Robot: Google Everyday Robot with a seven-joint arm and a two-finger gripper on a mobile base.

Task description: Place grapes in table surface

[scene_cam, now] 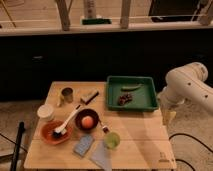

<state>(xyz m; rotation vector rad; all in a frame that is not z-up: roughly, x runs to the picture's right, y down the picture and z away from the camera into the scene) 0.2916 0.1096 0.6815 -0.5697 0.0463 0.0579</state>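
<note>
– Zero steps complete?
– Apparently so. Grapes [124,98] lie in the green tray [113,93], not on the table surface [140,136]. Gripper [167,117] hangs off the table's right edge, its state unreadable. Pick and placement remain.

Green tray [145,98], orange [88,120], dish brush [69,120]

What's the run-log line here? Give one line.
grapes: in green tray | gripper: off right edge of table surface, apart from grapes | placement: not done
</note>
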